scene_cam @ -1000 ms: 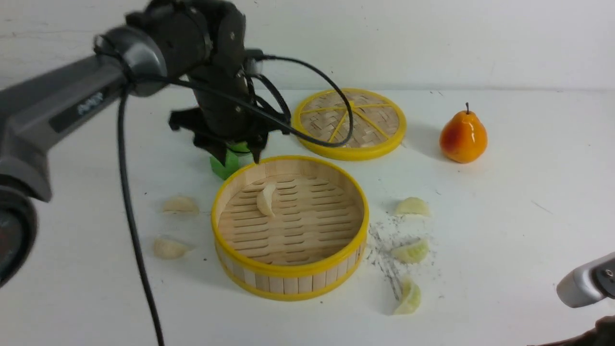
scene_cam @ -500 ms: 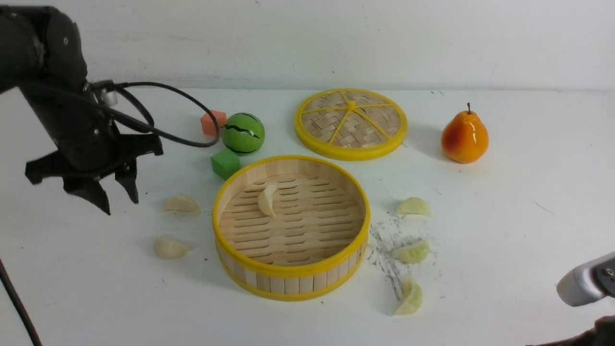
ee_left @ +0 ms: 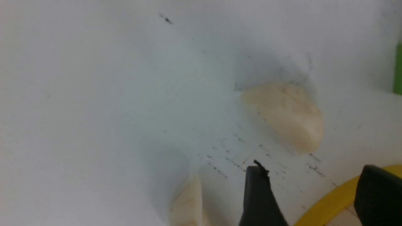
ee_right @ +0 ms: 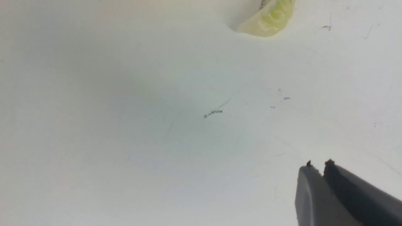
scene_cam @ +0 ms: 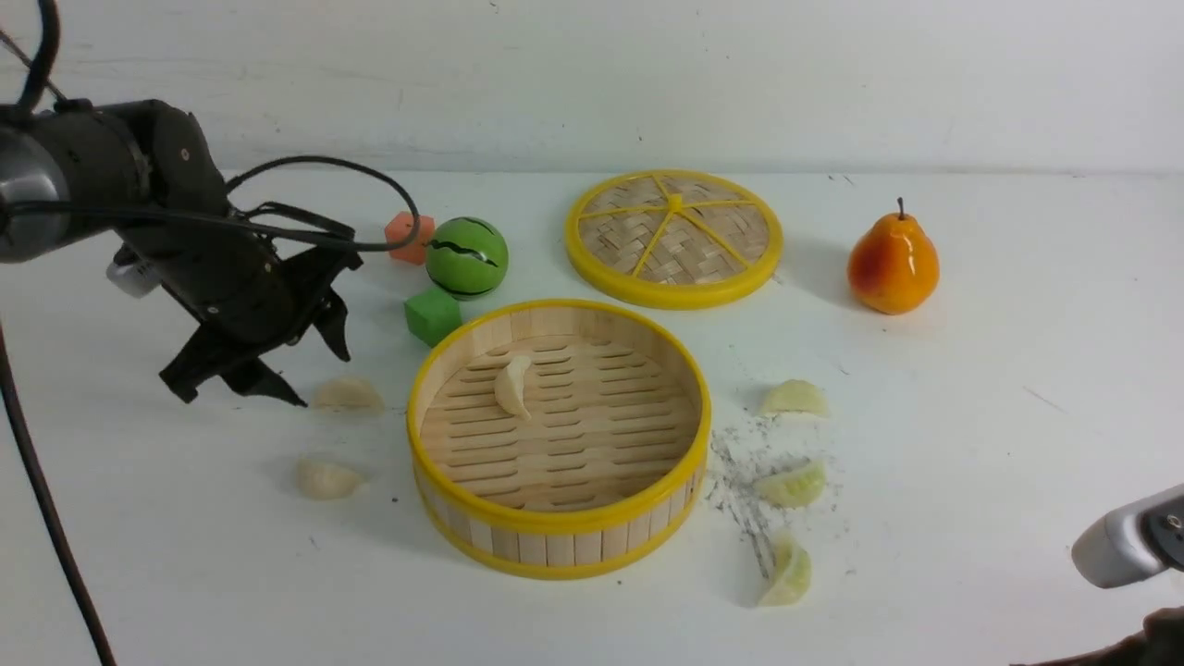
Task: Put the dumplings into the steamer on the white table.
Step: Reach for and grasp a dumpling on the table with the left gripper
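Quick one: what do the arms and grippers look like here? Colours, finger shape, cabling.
Left arm: black housing, grey metallic joint, loose black cables looping off the wrist. Left gripper: black, tapered pointed fingers. Right arm: only a silver-grey rounded end shows. Right gripper: dark grey tapered fingers. No readable markings.

On the table (scene_cam: 1017, 388), one dumpling (scene_cam: 512, 386) lies in the steamer (scene_cam: 560, 544), two dumplings (scene_cam: 347, 395) lie to its left, three dumplings (scene_cam: 791, 484) to its right, and the lid (scene_cam: 675, 236) sits behind it.
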`<state>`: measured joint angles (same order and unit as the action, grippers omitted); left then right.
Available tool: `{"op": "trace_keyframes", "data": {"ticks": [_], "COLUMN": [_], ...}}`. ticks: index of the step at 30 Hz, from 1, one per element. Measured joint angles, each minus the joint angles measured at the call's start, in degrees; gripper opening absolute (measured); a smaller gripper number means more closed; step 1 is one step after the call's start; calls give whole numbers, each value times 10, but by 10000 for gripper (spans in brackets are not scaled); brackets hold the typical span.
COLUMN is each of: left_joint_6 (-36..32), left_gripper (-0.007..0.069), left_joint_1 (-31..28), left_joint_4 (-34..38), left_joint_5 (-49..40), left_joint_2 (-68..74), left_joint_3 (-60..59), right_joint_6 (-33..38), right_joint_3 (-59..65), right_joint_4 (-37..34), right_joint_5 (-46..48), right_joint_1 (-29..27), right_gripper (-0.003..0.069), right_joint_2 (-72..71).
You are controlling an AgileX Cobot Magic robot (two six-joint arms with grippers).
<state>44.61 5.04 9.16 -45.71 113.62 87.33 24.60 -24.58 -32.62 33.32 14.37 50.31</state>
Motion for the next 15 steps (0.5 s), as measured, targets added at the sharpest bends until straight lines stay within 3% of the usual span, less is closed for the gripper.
{"op": "trace_keyframes", "data": {"ticks": [10, 15], "left_joint_6": [119, 136], "left_gripper": [403, 403], "left_joint_1": [18, 24], "left_joint_4": [-66, -88], "left_joint_5": [40, 56], "left_joint_2": [29, 48], "left_joint_3": [5, 6], "right_joint_6": [0, 0], "right_joint_3": [0, 0], "right_joint_4": [-15, -21], "right_joint_5": [0, 0], "right_joint_1": [0, 0], "right_gripper": [67, 74], "right_joint_2": [0, 0]}}
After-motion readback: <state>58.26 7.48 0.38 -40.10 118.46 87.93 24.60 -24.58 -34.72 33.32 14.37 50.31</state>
